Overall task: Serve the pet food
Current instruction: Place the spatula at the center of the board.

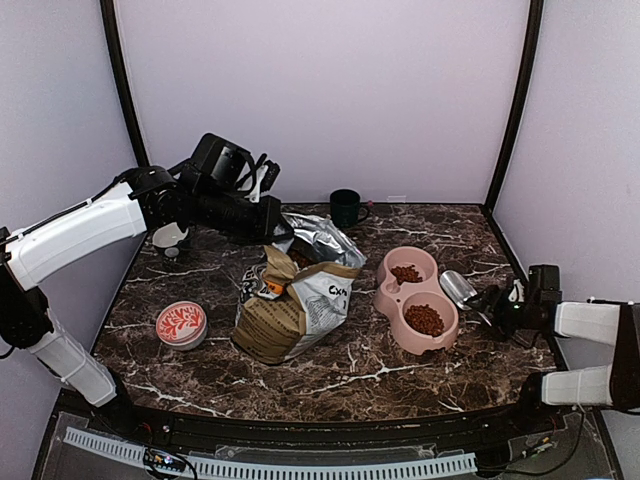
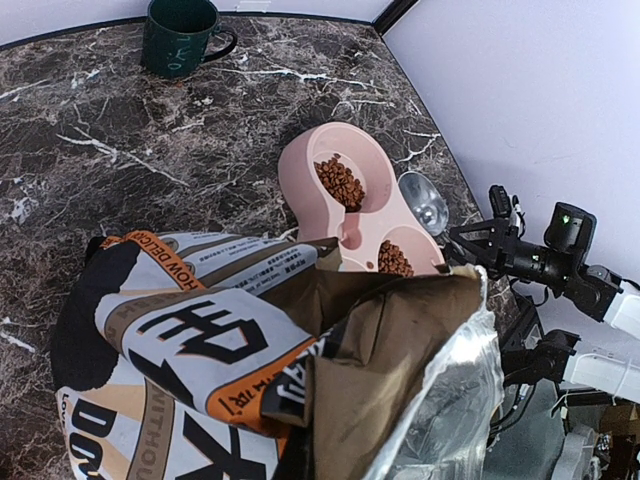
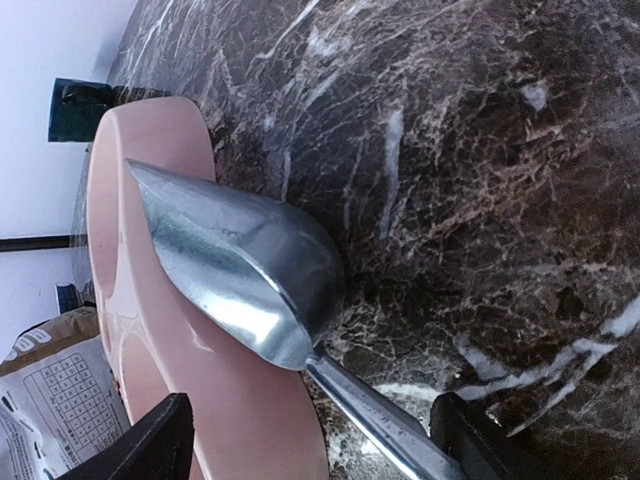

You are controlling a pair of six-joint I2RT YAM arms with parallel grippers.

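Observation:
The pet food lies as brown kibble in both wells [image 1: 406, 273] [image 1: 425, 320] of the pink double bowl [image 1: 392, 292], and shows in the left wrist view as well [image 2: 340, 181]. An empty metal scoop [image 1: 458, 287] [image 3: 250, 270] rests on the table against the bowl's right side. My right gripper [image 1: 492, 303] [image 3: 315, 445] is open, with its fingers [image 3: 150, 445] standing wide on either side of the scoop's handle [image 3: 385, 415]. My left gripper [image 1: 268, 222] is shut on the top edge of the printed food bag [image 1: 295, 305] [image 2: 200, 350], holding its foil-lined mouth open.
A dark green mug [image 1: 346, 207] [image 2: 180, 35] stands at the back of the marble table [image 1: 350, 370]. A red-and-white patterned dish [image 1: 181, 323] sits at the front left. A small white cup [image 1: 170, 238] is at the back left. Walls close in three sides.

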